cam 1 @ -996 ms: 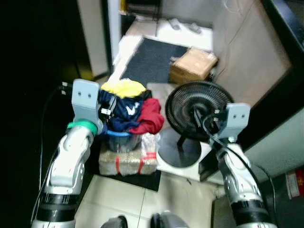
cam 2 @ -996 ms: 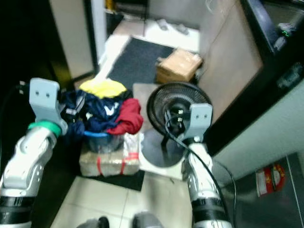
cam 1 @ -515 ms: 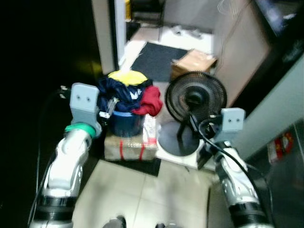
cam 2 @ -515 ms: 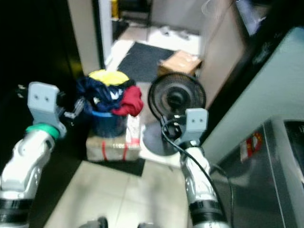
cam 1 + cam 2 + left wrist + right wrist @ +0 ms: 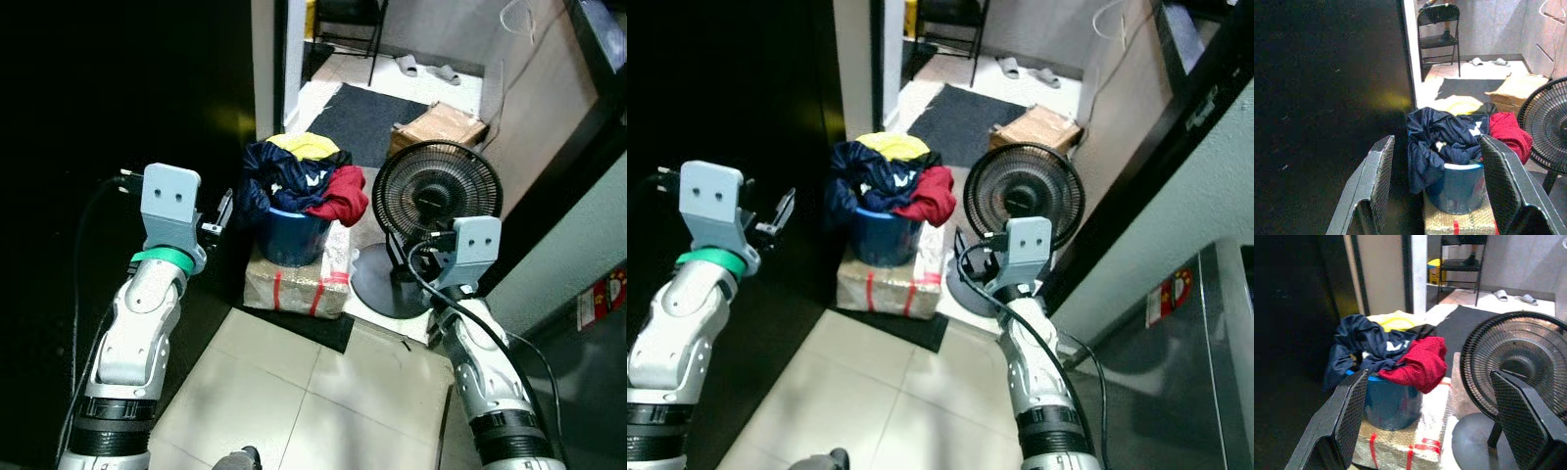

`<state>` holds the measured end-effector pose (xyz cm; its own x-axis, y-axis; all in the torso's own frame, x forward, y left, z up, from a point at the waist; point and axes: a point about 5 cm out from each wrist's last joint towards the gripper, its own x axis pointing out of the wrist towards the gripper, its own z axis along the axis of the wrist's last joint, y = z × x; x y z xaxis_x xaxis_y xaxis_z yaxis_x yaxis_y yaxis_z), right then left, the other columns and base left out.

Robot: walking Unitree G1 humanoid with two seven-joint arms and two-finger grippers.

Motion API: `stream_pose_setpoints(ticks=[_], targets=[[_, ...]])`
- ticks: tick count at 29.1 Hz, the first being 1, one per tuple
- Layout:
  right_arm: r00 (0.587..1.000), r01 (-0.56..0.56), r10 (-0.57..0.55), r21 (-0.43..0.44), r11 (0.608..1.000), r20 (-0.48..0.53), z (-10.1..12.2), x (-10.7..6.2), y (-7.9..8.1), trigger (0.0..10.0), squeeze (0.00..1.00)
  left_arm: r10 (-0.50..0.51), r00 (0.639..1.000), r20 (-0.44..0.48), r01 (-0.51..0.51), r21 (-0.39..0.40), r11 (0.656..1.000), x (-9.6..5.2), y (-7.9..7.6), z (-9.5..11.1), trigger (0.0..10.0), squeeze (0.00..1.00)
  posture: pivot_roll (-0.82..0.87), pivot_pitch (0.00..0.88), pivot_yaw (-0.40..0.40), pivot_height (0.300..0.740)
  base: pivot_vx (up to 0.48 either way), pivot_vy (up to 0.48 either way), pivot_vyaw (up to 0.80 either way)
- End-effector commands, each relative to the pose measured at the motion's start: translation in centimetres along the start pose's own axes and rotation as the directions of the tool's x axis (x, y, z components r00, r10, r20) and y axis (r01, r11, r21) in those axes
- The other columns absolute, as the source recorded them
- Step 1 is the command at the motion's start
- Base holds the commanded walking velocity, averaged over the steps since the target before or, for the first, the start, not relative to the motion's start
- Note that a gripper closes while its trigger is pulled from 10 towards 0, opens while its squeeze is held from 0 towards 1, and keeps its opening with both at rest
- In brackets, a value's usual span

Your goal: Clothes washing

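Observation:
A blue bucket [image 5: 292, 235] heaped with clothes stands on a foil-wrapped box [image 5: 294, 286] bound with red tape. The heap holds a navy garment [image 5: 284, 181], a red one [image 5: 345, 192] draped over the rim, and a yellow one [image 5: 306, 145] at the back. My left gripper [image 5: 1437, 196] is raised left of the bucket, a short way from it, open and holding nothing. My right gripper [image 5: 1437, 423] is raised in front of the fan, right of the bucket, also open and holding nothing.
A black floor fan [image 5: 436, 196] stands right of the bucket on a round base. Behind it lie a cardboard box [image 5: 439, 125] and a dark mat [image 5: 367, 108], with a folding chair [image 5: 1439, 19] beyond. A dark wall [image 5: 98, 98] runs along the left, a metal appliance [image 5: 1176, 372] along the right.
The whole picture has shifted: the camera has drawn back and turned, so bucket and fan sit farther ahead. Both arms keep their raised pose, grippers open.

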<state>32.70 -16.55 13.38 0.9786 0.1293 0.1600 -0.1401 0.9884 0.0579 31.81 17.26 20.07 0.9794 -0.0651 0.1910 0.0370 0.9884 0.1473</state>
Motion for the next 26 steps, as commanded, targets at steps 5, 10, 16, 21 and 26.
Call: stream_pose_setpoints(ticks=[5,10,16,21,26], targets=[[1.0,0.013,-0.013,-0.007,1.0,-0.008,-0.3,-0.21,-0.39,10.0,0.0,-0.009,1.0,-0.007,0.009,0.0,1.0,0.05,-0.35,-0.24,10.0,0.0,0.03,0.069,0.004,0.74,0.48,0.0,0.0],[1.0,0.005,-0.005,-0.012,1.0,-0.012,-0.37,-0.26,-0.33,10.0,0.0,-0.008,1.0,-0.006,0.008,0.002,1.0,0.06,-0.34,-0.24,10.0,0.0,0.03,0.073,0.004,0.74,0.48,0.0,0.0],[1.0,0.005,-0.005,-0.012,1.0,-0.015,-0.47,-0.36,-0.29,10.0,0.0,-0.007,1.0,-0.008,0.007,0.006,1.0,0.0,-0.31,-0.36,10.0,0.0,0.03,0.075,0.005,0.74,0.48,0.0,0.0],[1.0,0.002,-0.002,-0.012,1.0,-0.015,-0.52,-0.41,-0.19,10.0,0.0,-0.007,1.0,-0.011,0.007,0.007,1.0,-0.04,-0.33,-0.43,10.0,0.0,0.03,0.079,0.006,0.74,0.48,0.0,0.0],[1.0,0.0,0.0,-0.016,1.0,-0.017,-0.56,-0.44,-0.15,10.0,0.0,-0.007,1.0,-0.013,0.007,0.008,1.0,-0.06,-0.34,-0.47,10.0,0.0,0.03,0.081,0.006,0.74,0.48,0.0,0.0]])
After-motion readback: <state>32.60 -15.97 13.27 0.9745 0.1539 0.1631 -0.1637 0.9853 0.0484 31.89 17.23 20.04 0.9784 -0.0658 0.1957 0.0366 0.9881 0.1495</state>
